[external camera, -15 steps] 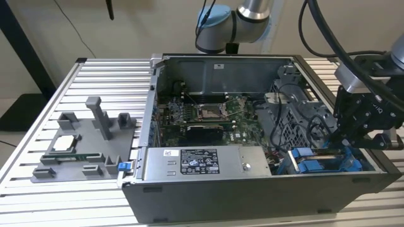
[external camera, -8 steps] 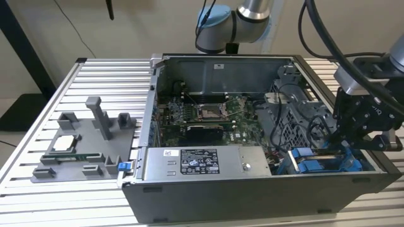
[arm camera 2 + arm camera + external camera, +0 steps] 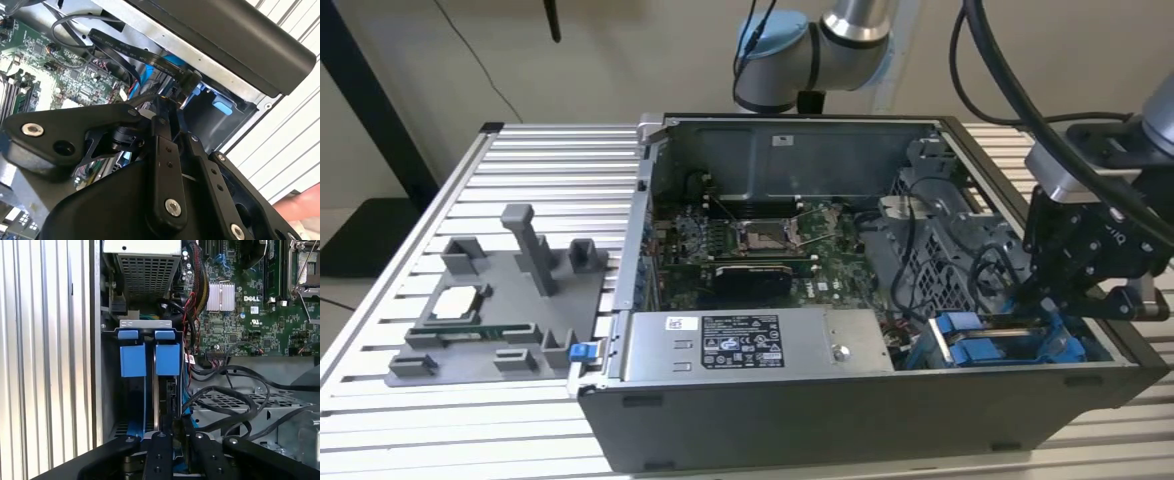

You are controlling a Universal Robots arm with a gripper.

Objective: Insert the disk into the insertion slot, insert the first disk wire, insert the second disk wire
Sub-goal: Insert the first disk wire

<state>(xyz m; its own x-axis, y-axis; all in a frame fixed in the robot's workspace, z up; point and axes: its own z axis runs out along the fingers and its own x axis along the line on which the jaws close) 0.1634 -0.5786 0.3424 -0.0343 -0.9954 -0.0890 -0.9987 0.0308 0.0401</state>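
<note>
Pincer clamped on what looks like the disk wire plug, over the insertion slot.
Disk sits on edge in that slot, directly ahead of the tips; to seat the plug well, I judge, hold it square to the disk's port, push straight, and avoid the loose cables alongside.

Black gripper, bright blue tabs on grey insertion slot, green motherboard, black cables, dark grey computer case, silver ribbed table
</note>
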